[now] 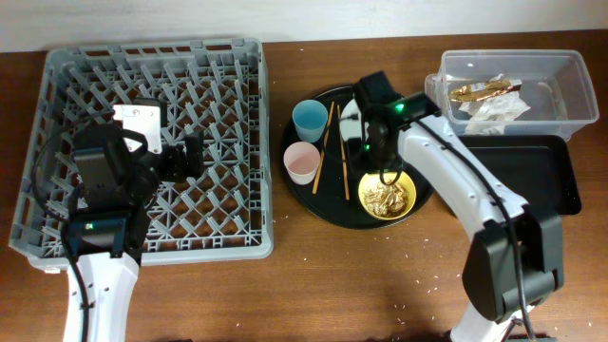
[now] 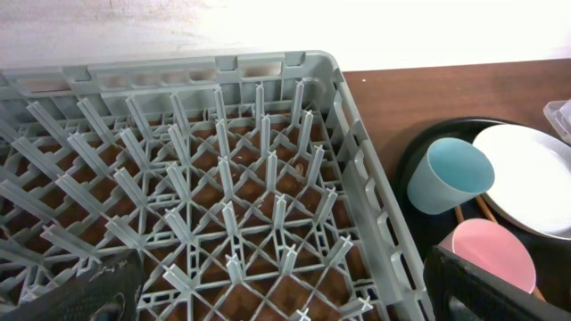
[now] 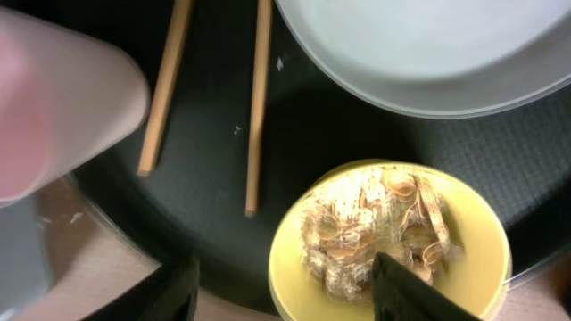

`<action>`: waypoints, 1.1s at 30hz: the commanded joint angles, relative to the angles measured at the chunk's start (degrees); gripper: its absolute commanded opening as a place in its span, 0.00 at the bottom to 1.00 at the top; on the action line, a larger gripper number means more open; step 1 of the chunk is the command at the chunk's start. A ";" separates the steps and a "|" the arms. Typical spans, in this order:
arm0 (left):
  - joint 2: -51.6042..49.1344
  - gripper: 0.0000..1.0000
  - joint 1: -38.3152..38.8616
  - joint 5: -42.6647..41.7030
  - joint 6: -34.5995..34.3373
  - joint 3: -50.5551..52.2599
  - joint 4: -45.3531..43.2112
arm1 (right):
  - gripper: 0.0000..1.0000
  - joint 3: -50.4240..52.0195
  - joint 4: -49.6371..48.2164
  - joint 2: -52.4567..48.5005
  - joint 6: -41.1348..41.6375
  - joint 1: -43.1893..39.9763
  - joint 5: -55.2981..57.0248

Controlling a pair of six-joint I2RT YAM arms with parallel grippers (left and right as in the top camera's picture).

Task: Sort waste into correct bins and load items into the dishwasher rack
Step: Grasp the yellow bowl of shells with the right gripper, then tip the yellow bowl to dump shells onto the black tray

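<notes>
Both spread wide: left end effector (image 1: 190, 157) over grey rack (image 1: 218, 85), right end effector (image 3: 285, 287) above yellow bowl (image 3: 482, 267).

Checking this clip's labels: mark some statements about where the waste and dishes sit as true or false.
1. No dishes show in the rack. True.
2. The wrapper lies on the round tray. False: it is in the clear tub.
3. Scraps lie in the bowl. True.
4. The blue cup stands in the rack. False: it is on the round tray.
5. The right gripper is open over the bowl. True.
</notes>
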State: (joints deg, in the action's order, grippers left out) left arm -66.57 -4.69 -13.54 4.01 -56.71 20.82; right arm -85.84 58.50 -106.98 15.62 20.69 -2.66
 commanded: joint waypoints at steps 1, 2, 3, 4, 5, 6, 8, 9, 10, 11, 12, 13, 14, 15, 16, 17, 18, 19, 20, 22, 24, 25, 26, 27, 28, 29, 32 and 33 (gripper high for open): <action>-0.31 1.00 -0.09 -0.63 -0.31 -0.94 -0.07 | 0.58 8.81 -5.64 -0.55 -0.24 0.31 2.25; -0.31 1.00 -0.09 -0.63 -0.31 -0.94 -0.07 | 0.57 11.61 -7.56 -0.55 -0.76 0.31 1.81; -0.31 1.00 -0.09 -0.63 -0.31 -0.94 -0.07 | 0.56 13.25 -8.70 -0.55 -0.83 0.31 1.62; -0.31 1.00 -0.09 -0.63 -0.31 -0.94 -0.07 | 0.54 14.34 -9.51 -0.55 -0.83 0.31 1.57; -0.31 1.00 -0.09 -0.63 -0.31 -0.94 -0.07 | 0.53 14.34 -9.57 -0.55 -0.83 0.31 1.60; -0.31 1.00 -0.09 -0.63 -0.31 -0.94 -0.07 | 0.53 14.32 -9.68 -0.55 -0.85 0.31 1.57; -0.31 1.00 -0.09 -0.63 -0.31 -0.94 -0.07 | 0.50 14.32 -9.90 -0.55 -2.62 0.31 0.46; -0.31 1.00 -0.09 -0.63 -0.31 -0.94 -0.07 | 0.44 14.32 -9.92 -0.55 -3.19 0.31 0.11; -0.31 1.00 -0.09 -0.63 -0.31 -0.94 -0.07 | 0.37 14.32 -9.92 -0.55 -3.19 0.31 0.13; -0.31 1.00 -0.09 -0.63 -0.31 -0.94 -0.07 | 0.31 14.32 -9.92 -0.55 -3.21 0.31 0.13; -0.31 1.00 -0.09 -0.63 -0.31 -0.94 -0.07 | 0.26 14.32 -9.94 -0.55 -3.45 0.31 0.11; -0.31 1.00 -0.09 -0.63 -0.31 -0.94 -0.07 | 0.23 14.21 -9.92 -0.52 -3.43 0.31 0.11; -0.31 1.00 -0.09 -0.63 -0.31 -0.94 -0.07 | 0.17 14.10 -9.90 -0.44 -3.43 0.31 0.11; -0.31 1.00 -0.09 -0.63 -0.31 -0.94 -0.07 | 0.07 13.62 -9.86 -0.42 -3.39 0.31 0.09; -0.31 1.00 -0.09 -0.63 -0.31 -0.94 -0.07 | 0.04 13.40 -9.84 -0.42 -3.39 0.31 0.11; -0.31 1.00 -0.09 -0.63 -0.31 -0.94 -0.07 | 0.04 12.57 -9.20 -0.37 -3.39 0.31 0.11; -0.31 1.00 -0.09 -0.63 -0.31 -0.94 -0.07 | 0.04 10.82 -7.21 -0.31 -3.39 0.28 -0.24; -0.31 1.00 -0.09 -0.63 -0.31 -0.94 -0.07 | 0.04 9.09 -5.25 -0.07 -3.41 0.22 -0.31; -0.31 1.00 -0.09 -0.63 -0.31 -0.94 -0.07 | 0.04 6.29 -2.25 0.50 -3.41 0.00 -0.35; -0.31 1.00 -0.09 -0.63 -0.31 -0.94 -0.07 | 0.04 -2.43 5.73 2.58 -5.22 -1.73 -4.02; -0.31 1.00 -0.09 -0.63 -0.31 -0.94 -0.07 | 0.04 -8.37 11.21 4.13 -8.17 -5.40 -8.50; -0.31 1.00 -0.09 -0.63 -0.31 -0.94 -0.07 | 0.04 -10.47 13.29 5.03 -9.75 -8.48 -11.08; -0.31 1.00 -0.09 -0.63 -0.31 -0.94 -0.07 | 0.04 -11.15 14.19 6.12 -11.43 -12.48 -14.21; -0.31 1.00 -0.09 -0.63 -0.31 -0.94 -0.07 | 0.04 -11.15 14.67 6.62 -12.57 -15.82 -16.50; -0.31 1.00 -0.09 -0.63 -0.31 -0.94 -0.07 | 0.04 -11.15 15.72 6.64 -16.24 -19.85 -21.64; -0.31 1.00 -0.09 -0.63 -0.31 -0.94 -0.07 | 0.04 -11.13 16.68 6.32 -19.02 -23.32 -25.31; -0.31 1.00 -0.09 -0.63 -0.31 -0.94 -0.07 | 0.04 -10.69 17.16 6.19 -22.95 -33.14 -28.70; -0.31 1.00 -0.09 -0.63 -0.31 -0.94 -0.07 | 0.04 -10.69 17.14 6.16 -24.46 -34.75 -30.21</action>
State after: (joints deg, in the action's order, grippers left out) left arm -66.57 -4.69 -13.54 4.01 -56.75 20.82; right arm -96.20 75.53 -101.30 -3.11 -9.50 -26.61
